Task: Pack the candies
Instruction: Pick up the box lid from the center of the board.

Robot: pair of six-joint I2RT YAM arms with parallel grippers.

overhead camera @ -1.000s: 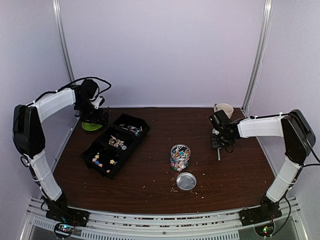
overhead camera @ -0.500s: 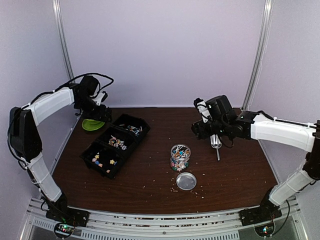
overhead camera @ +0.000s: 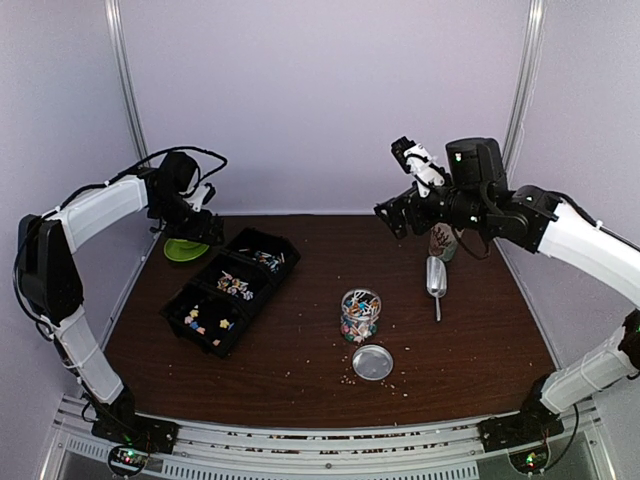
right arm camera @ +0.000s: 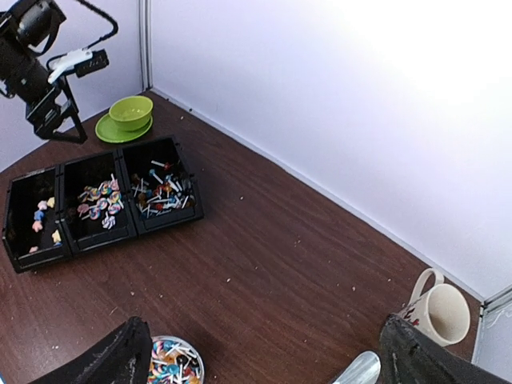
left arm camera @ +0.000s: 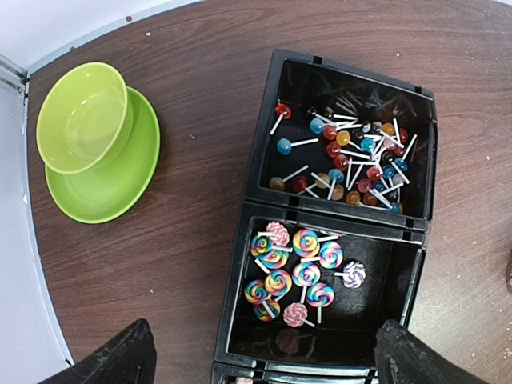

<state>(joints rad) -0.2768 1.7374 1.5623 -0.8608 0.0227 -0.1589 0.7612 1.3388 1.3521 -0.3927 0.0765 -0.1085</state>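
Both grippers have their jaws spread wide apart, and neither one holds anything. Most of the candies (left arm camera: 296,272) lie in a long black tray (left arm camera: 336,214) on the left side of the brown table (overhead camera: 470,340). The tray has three boxes in a row. The far box holds little round lollipops on white sticks, in red, blue and orange. The middle box holds swirly lollipops in many colours. The near box holds a few small sweets that are too small to make out well. More candies sit in a glass jar (overhead camera: 360,315) near the middle of the table. The jar is open, and its round silver lid (overhead camera: 372,362) lies flat on the table just in front of it. The left gripper (left arm camera: 260,336) hangs above the tray, over the middle box, with one finger on each side of the view. The right gripper (right arm camera: 262,328) is high in the air over the back right part of the table. Under it lie a shiny metal scoop (overhead camera: 436,275) and, just behind the scoop, a pale mug (right arm camera: 444,314) standing upright. A green bowl (left arm camera: 80,120) sits on a green plate (left arm camera: 112,192) in the back left corner, just beside the tray. Tiny pale crumbs are scattered on the table around the jar and lid.
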